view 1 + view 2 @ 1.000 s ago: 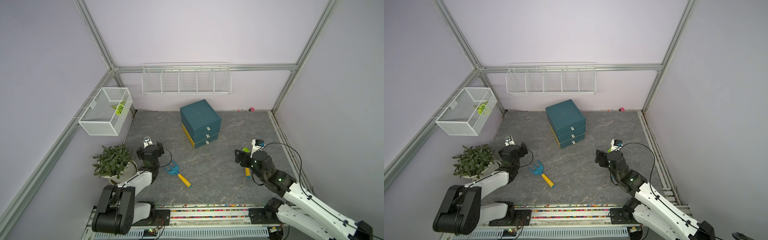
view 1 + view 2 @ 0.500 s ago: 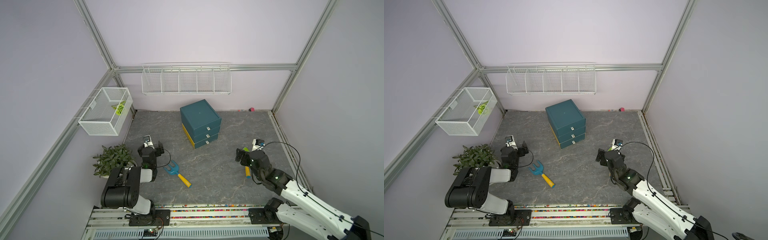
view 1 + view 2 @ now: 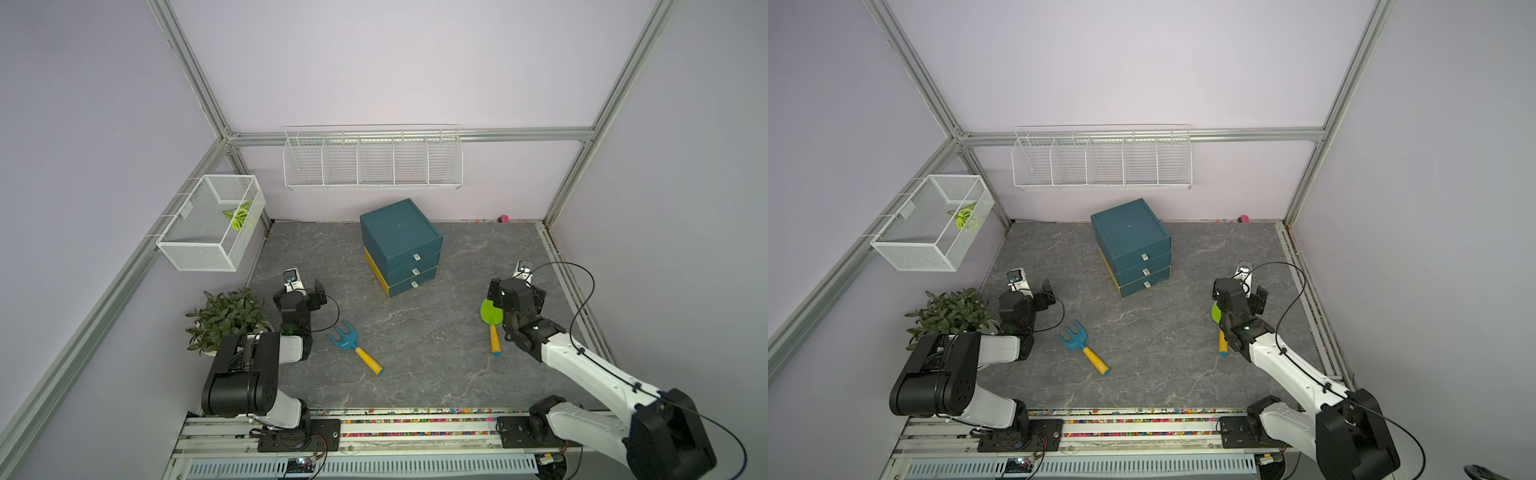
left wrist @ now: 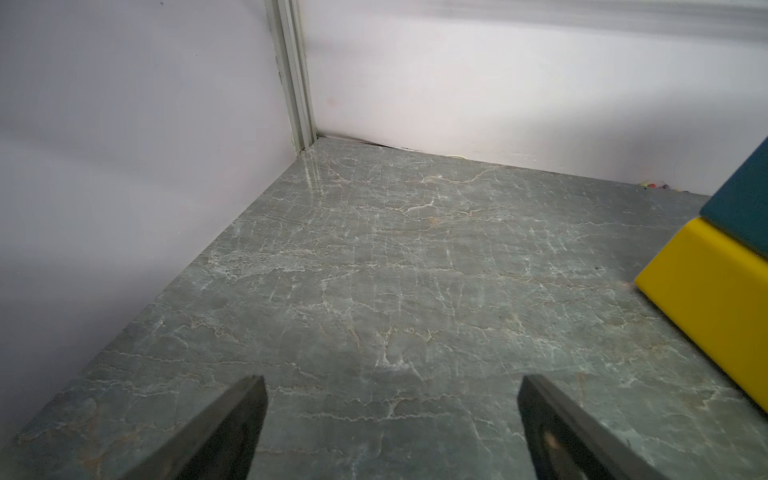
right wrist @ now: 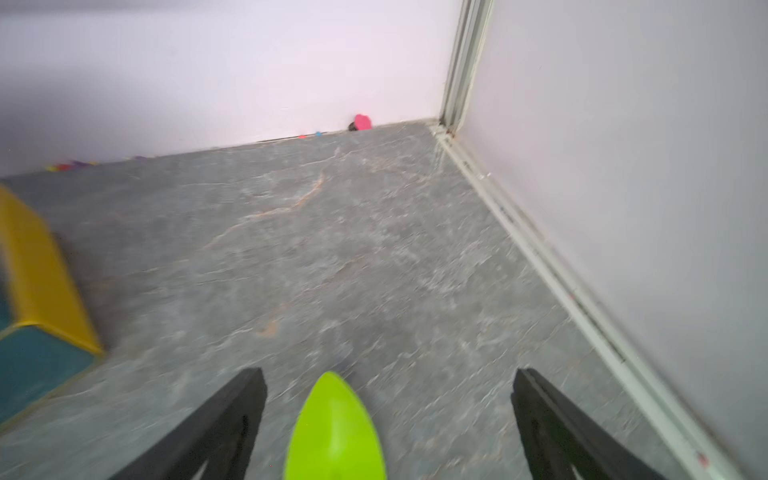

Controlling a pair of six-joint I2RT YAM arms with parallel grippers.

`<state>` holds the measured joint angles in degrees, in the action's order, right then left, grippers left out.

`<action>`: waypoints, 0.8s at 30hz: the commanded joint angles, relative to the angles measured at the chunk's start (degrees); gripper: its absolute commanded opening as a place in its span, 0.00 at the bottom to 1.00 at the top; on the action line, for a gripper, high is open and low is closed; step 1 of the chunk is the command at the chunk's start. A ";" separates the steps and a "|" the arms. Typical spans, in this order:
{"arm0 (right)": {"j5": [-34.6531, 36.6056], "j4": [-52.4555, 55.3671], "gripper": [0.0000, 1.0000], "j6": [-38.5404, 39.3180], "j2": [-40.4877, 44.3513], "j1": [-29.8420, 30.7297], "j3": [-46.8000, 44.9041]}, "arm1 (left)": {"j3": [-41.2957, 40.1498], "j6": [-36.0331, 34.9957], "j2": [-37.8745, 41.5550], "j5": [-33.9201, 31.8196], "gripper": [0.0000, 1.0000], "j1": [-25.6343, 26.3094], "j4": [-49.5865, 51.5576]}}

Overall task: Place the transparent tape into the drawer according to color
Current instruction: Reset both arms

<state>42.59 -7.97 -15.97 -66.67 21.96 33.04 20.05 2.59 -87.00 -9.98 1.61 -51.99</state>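
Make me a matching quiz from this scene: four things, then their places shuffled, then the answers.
1 blue toy rake with yellow handle
2 lime-green toy trowel
3 green leaf
4 teal three-drawer cabinet

A in the white mesh basket
B under the right gripper
C standing centre rear on the grey table
D lying beside the left gripper

Pairs: 1-D, 2-B, 3-A, 4-C

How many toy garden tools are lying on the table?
2. The blue rake lies on the table left of centre; the green shovel lies to the right, partly hidden under the open right gripper. Closed drawers could hide more.
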 commanded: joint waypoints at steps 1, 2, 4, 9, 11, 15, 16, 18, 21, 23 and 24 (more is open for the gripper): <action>4.62 -14.75 0.98 12.67 -6.24 -3.15 -1.92 | 1.04 0.57 0.18 0.78 1.00 -0.20 0.22; 4.22 -17.14 0.98 13.72 -8.65 -4.24 -2.15 | 1.03 0.57 0.23 0.76 1.00 -0.19 0.13; 3.47 -23.09 0.98 15.36 -12.00 -5.56 -3.24 | 1.03 0.57 0.17 0.67 1.00 -0.11 0.21; -3.70 -33.62 0.98 15.80 -17.82 -9.36 -6.22 | 1.03 0.56 0.14 0.66 1.00 -0.07 0.16; -6.73 -34.52 0.98 14.57 -19.36 -10.76 -6.71 | 1.01 0.56 0.17 0.66 1.00 -0.11 0.20; -11.97 -30.68 0.98 13.62 -20.18 -12.77 -4.76 | 1.04 0.55 0.16 0.66 1.00 -0.07 0.22; -13.76 -28.57 0.98 13.22 -20.30 -13.48 -3.79 | 1.01 0.56 0.16 0.72 1.00 -0.11 0.29; -16.82 -26.54 0.98 12.75 -20.42 -14.56 -2.77 | 1.04 0.58 0.17 0.67 1.00 -0.11 0.24; -17.98 -26.97 0.99 12.63 -20.22 -15.01 -3.27 | 1.02 0.57 0.16 0.66 1.00 -0.07 0.25; -18.05 -30.26 0.99 12.57 -19.55 -14.99 -5.42 | 1.03 0.55 0.16 0.66 1.00 -0.11 0.23; -18.41 -32.90 0.99 12.37 -19.28 -15.18 -7.21 | 1.01 0.56 0.17 0.71 1.00 -0.11 0.26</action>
<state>26.70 -37.21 -2.42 -86.83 7.07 28.64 20.05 2.76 -87.00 -9.98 1.61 -51.99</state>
